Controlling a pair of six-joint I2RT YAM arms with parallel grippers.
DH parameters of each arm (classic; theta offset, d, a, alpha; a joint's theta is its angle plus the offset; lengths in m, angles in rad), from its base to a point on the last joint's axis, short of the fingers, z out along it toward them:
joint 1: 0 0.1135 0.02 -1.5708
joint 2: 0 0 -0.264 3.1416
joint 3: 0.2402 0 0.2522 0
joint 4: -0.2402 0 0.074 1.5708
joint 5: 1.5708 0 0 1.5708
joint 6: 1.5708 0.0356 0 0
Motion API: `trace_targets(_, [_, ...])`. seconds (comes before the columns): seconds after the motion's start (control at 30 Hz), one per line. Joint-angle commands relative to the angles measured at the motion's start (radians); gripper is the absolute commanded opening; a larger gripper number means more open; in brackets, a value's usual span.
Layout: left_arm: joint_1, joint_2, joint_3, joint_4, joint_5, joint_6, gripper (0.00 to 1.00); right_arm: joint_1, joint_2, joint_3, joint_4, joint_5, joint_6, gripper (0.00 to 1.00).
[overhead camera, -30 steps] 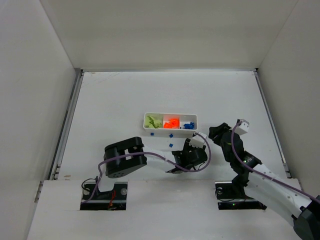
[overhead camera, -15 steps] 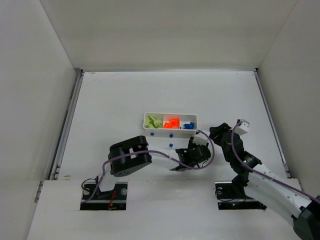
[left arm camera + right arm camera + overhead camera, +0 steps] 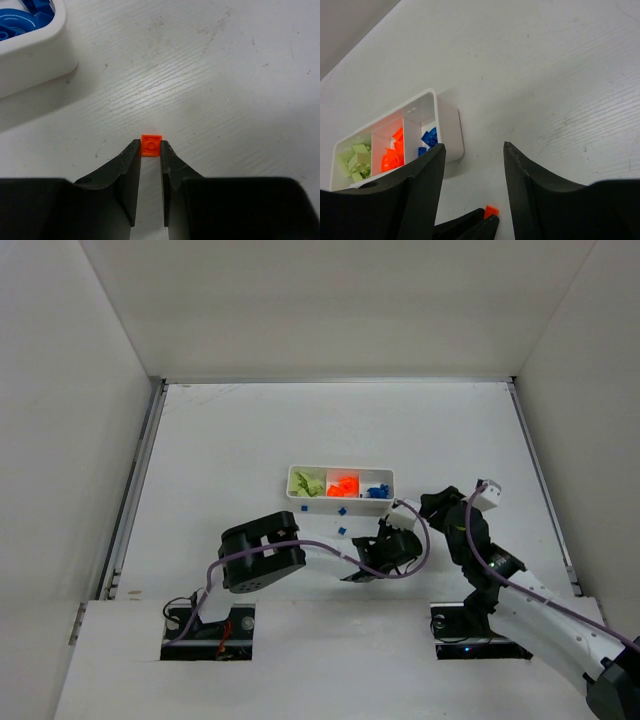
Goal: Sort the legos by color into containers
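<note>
Black-and-white arms (image 3: 262,554) (purple cables (image 3: 208,578))

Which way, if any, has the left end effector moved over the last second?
Yes. The left end effector has edged right and slightly up the top view, nearer the tray's right end, closing on an orange lego.

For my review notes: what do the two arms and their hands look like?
The left arm and right arm are both white links joined by bulky black housings, with a thin purple cable looping along each. The left hand and right hand each have two matte black fingers, broad at the base, tapering toward the tips. No markings are legible.
</note>
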Motion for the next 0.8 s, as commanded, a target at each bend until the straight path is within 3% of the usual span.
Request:
trace_targets(0.0, [-0.011,-0.026,-0.037,-0.021,-0.029,0.023,0.13,-0.01,-0.026,-0.009,0.04,-0.006,0.014,0.56])
trace_targets(0.47, [-0.004,-0.376,-0.284,-0.001,-0.101,0.0,0.12,-0.014,-0.006,-0.008,0.047,-0.024,0.015,0.57])
trace_targets(0.77, [0.229,-0.513,-0.294,-0.013,-0.052,0.053,0.14,0.011,0.049,0.005,0.067,-0.032,0.003,0.57])
